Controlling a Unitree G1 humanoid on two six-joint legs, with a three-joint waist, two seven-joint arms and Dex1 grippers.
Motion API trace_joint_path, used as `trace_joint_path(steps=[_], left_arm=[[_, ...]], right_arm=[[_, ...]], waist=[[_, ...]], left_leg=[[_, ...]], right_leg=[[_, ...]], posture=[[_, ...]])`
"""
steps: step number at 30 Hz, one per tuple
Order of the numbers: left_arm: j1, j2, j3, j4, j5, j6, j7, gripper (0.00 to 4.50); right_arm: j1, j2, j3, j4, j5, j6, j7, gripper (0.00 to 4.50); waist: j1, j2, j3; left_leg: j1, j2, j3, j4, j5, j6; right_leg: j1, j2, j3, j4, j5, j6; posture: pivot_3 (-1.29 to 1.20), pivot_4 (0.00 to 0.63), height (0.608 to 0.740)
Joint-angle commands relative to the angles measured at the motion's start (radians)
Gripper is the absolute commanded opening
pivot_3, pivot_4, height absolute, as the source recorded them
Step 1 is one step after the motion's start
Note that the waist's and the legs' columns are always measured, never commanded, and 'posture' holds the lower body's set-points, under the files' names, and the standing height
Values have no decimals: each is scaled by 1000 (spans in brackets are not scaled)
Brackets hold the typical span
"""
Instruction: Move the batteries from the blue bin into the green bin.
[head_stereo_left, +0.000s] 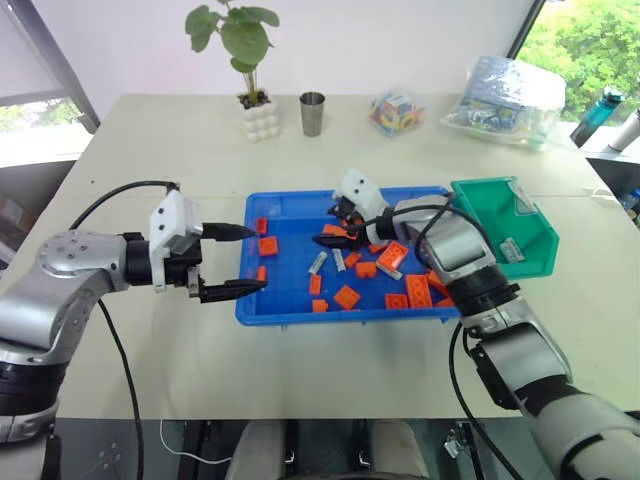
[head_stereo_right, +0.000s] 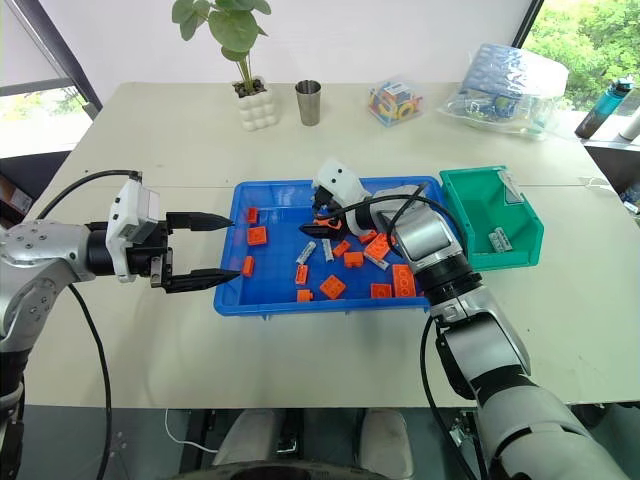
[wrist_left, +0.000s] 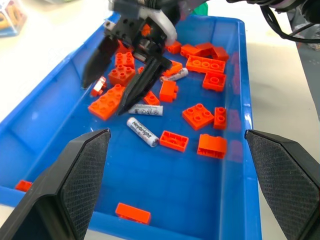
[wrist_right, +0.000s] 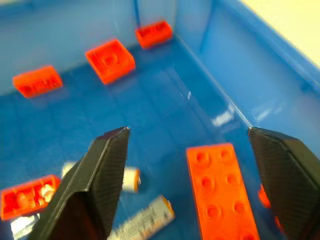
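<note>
Batteries (wrist_left: 142, 131) lie loose on the floor of the blue bin (head_stereo_left: 262, 310) among orange bricks (head_stereo_left: 347, 296); the left gripper (head_stereo_left: 240, 260) hangs at the bin's left edge, jaws wide apart and empty; the right gripper (head_stereo_left: 330, 226) hovers over the bin's middle, jaws parted with nothing between them; at the right stands the green bin (head_stereo_left: 540, 262), batteries inside
</note>
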Motion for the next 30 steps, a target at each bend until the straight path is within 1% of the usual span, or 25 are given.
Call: trace_joint_path(steps=[1,6,10,14,17,30], left_arm=[[-7,-2,15,-15,-6,-15,4,4500],[3,-1,20,-19,-8,-14,4,4500],[-4,-6,9,-22,-8,-14,3,4500],[-28,-11,2,-19,-11,-6,0,4500],[-35,-11,1,-16,-11,-5,-4,4500],[-39,-19,-3,-19,-11,-2,-2,4500]], right_arm=[[-5,-25,-31,-103,24,42,13,3590],[79,-44,-24,-309,110,251,41,3590],[144,-49,9,-384,113,306,16,3590],[172,-49,41,-395,94,308,-13,3590],[180,-54,61,-377,77,272,-29,3590],[175,-26,77,-302,70,245,-50,3590]], waist=[[5,0,0],[3,0,0],[3,0,0],[4,0,0],[4,0,0],[4,0,0]], left_leg=[[0,0,0,0,0,0],[0,0,0,0,0,0],[0,0,0,0,0,0],[0,0,0,0,0,0],[0,0,0,0,0,0],[0,0,0,0,0,0]], right_leg=[[0,0,0,0,0,0],[0,-1,0,0,0,0],[0,-1,0,0,0,0],[0,-1,0,0,0,0],[0,0,0,0,0,0],[0,0,0,0,0,0]], posture=[[0,150,699],[0,150,699],[0,150,699],[0,150,699],[0,150,699],[0,150,699]])
